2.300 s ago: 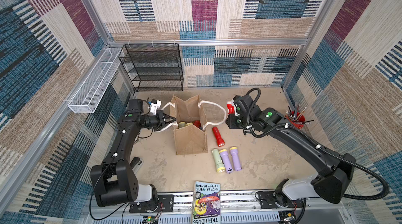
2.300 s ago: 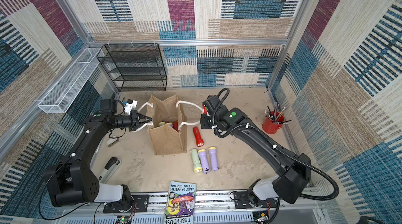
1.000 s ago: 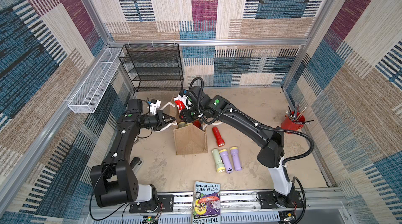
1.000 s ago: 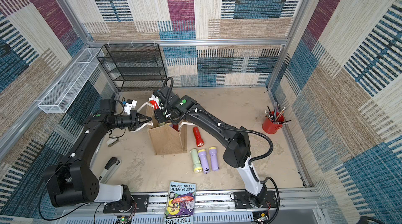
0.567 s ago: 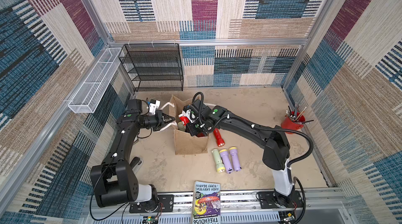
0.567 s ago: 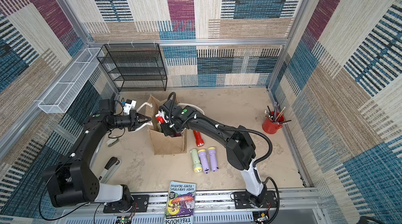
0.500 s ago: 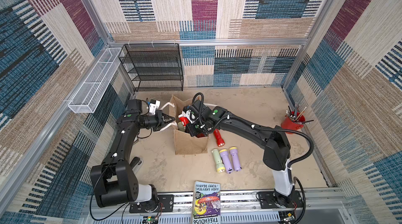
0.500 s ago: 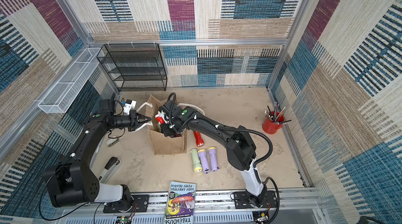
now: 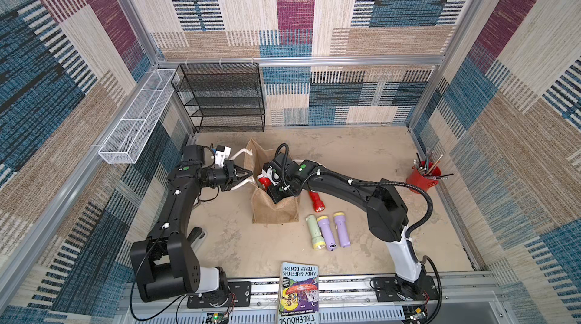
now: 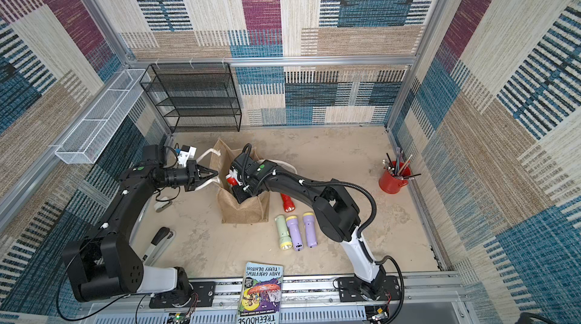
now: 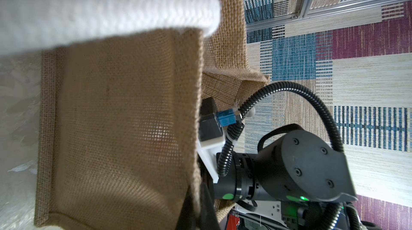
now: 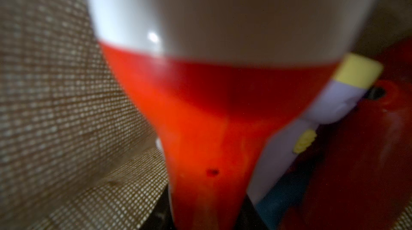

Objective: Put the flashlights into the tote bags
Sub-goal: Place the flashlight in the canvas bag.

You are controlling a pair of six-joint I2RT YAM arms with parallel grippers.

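The tan burlap tote bag [image 9: 273, 211] [image 10: 243, 212] stands mid-table. My left gripper [image 9: 250, 175] [image 11: 200, 208] is shut on its rim, below the white rope handle [image 11: 100, 10]. My right gripper [image 9: 273, 192] [image 12: 205, 211] reaches down inside the bag, shut on a red flashlight [image 12: 200, 128] [image 9: 263, 181] with a white head. More flashlights lie in the bag, one lilac with a yellow head [image 12: 323, 110]. Beside the bag on the table lie a red flashlight [image 9: 316, 201], a pale green one [image 9: 314, 228] and two lilac ones [image 9: 327, 233] [image 9: 342, 228].
A red pot of pens [image 9: 423, 178] stands at the right wall. A black wire rack [image 9: 223, 99] is at the back, a white wire basket [image 9: 138, 118] on the left wall. A book [image 9: 298, 294] lies on the front rail.
My right arm swung from the bag's right side to over its mouth and lowered the red flashlight inside. The left gripper kept its hold on the rim.
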